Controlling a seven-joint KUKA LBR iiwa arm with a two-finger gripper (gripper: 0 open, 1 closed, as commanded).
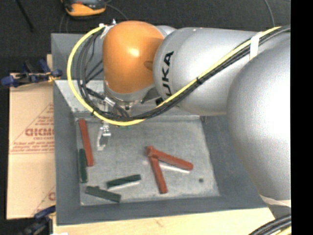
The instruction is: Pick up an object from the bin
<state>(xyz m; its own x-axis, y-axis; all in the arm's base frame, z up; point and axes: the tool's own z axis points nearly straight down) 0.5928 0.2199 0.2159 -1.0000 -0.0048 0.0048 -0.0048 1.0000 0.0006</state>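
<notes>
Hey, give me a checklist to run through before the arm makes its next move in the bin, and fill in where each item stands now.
1. Gripper inside the bin: ok, near its upper-left corner.
2. Nearest thing identified: ok, the long red stick along the left wall.
3. Gripper lined up over that stick: not ok, it sits beside it.
4. Gripper open: cannot tell.
5. Red stick free of neighbours: not ok, a dark green stick lies close by its lower end.
6. Middle red sticks out of the way: ok.
</notes>
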